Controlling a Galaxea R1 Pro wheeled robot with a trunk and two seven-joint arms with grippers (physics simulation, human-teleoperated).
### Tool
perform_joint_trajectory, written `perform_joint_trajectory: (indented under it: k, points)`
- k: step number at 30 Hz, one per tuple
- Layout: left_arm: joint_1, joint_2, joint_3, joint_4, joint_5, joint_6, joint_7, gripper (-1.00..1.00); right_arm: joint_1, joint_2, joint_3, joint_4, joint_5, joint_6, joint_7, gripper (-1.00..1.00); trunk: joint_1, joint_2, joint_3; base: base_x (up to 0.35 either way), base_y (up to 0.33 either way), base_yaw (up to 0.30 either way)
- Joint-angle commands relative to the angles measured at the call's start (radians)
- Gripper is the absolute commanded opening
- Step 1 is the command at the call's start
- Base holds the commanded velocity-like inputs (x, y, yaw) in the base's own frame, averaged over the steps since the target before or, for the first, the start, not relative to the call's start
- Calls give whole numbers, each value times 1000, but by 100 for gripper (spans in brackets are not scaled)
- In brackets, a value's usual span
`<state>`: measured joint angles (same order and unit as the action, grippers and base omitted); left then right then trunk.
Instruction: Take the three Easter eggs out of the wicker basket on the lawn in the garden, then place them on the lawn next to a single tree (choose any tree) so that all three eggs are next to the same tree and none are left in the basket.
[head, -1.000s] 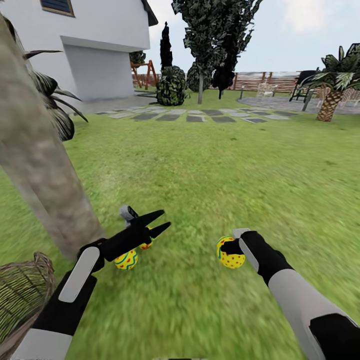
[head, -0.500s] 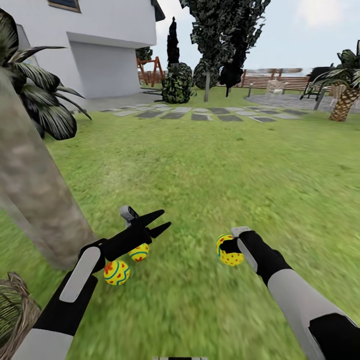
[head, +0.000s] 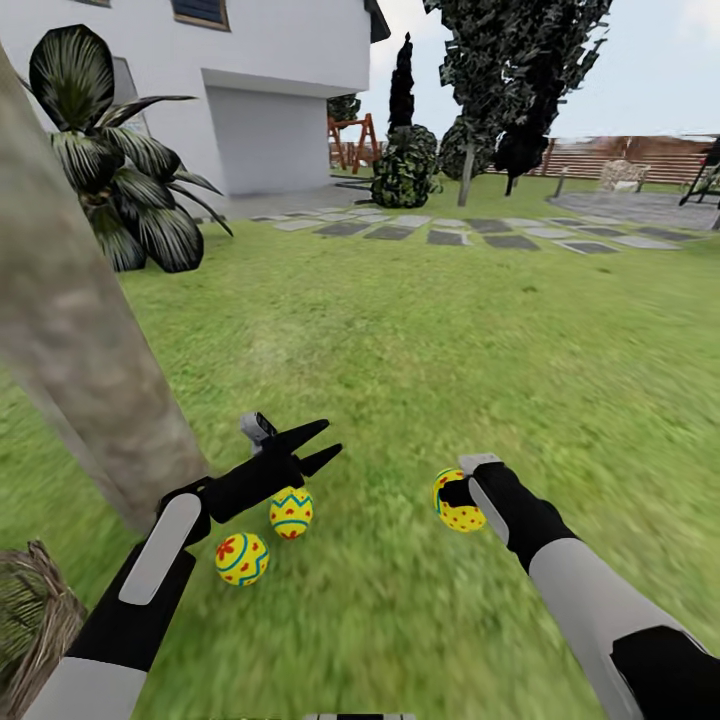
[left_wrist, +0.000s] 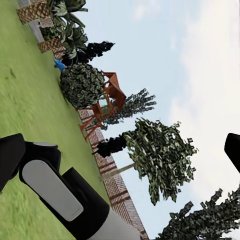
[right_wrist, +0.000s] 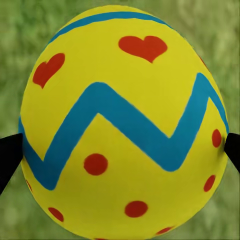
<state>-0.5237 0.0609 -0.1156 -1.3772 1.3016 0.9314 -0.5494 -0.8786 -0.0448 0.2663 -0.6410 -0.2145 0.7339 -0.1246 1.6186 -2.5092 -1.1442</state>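
Well, the right tool (head: 462, 492) pinches one yellow egg (head: 459, 503) above the lawn (head: 480, 330); close up, the held egg (right_wrist: 122, 122) shows a blue zigzag, red hearts and dots. The left tool (head: 318, 446) hangs with its fingers spread and holds nothing. Beneath it two eggs (head: 291, 512) (head: 242, 558) lie on the grass beside the leaning tree (head: 80, 340). The wicker basket (head: 30, 625) sits at the near left edge, its inside unclear. Beyond are stepping stones (head: 470, 232), a white house (head: 250, 90) and a fence (head: 630, 160).

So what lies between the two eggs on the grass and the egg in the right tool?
Head view: bare lawn separates the two eggs from the held egg in the right tool.
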Motion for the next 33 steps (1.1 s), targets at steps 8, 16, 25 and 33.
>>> perform_joint_trajectory:
  k: [8, 16, 25, 33]
  points:
    - [-1, -2, -1, 1, 1, 1, -2, 100, 0, -1, 7, -2, -12, 4, -7, -100, 0, 0, -1, 2, -52, 286]
    - [-1, -6, -2, 2, 1, 1, -1, 100, 0, 5, 7, -2, -13, 4, -7, -100, 0, 0, -1, 0, -336, 287]
    - [-1, -6, -6, 1, 1, 1, 0, 100, 0, 5, 7, 0, -14, 4, -7, -100, 0, 0, -1, 0, -346, 288]
    - [-1, -6, -6, 2, 1, 1, -1, 100, 0, 6, 7, 0, -14, 2, -7, -100, 0, 0, -1, 1, -301, 288]
